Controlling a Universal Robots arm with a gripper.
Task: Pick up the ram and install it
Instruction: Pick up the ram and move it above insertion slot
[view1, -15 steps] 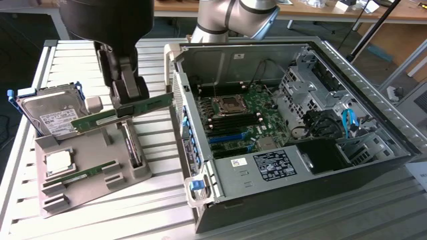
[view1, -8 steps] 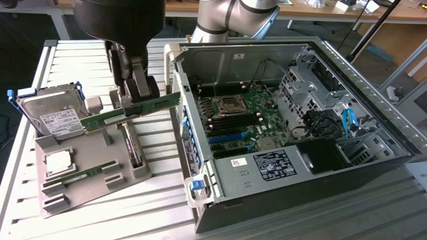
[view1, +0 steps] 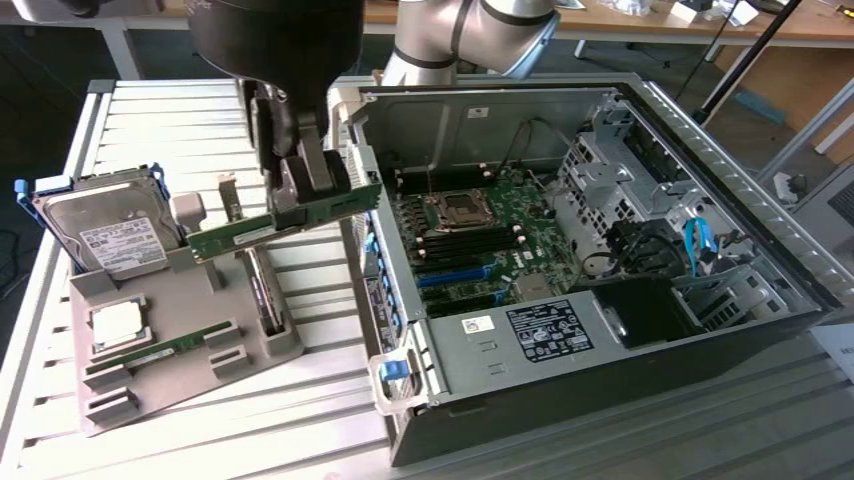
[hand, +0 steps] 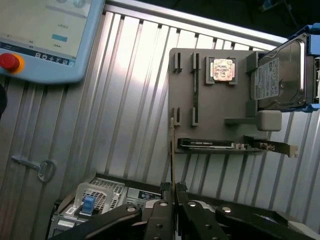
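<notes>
My gripper (view1: 318, 182) is shut on the ram (view1: 274, 226), a long green stick held level in the air. It hangs above the grey holder tray (view1: 267, 345), just off the open computer case's (view1: 534, 350) side wall on the exterior view's left. In the wrist view the ram (hand: 172, 150) shows edge-on, a thin strip sticking out from between my gripper's (hand: 174, 194) fingers. Inside the case lies the motherboard (view1: 527, 255) with its dark memory slots (view1: 467, 245). A second green stick (view1: 163, 350) lies in the tray.
On the tray stand a hard drive (view1: 110, 232), a silver processor (view1: 118, 322) and a card with a metal bracket (hand: 215, 145). A teach pendant (hand: 42, 35) and a key (hand: 44, 169) lie on the slatted metal table (hand: 125, 100).
</notes>
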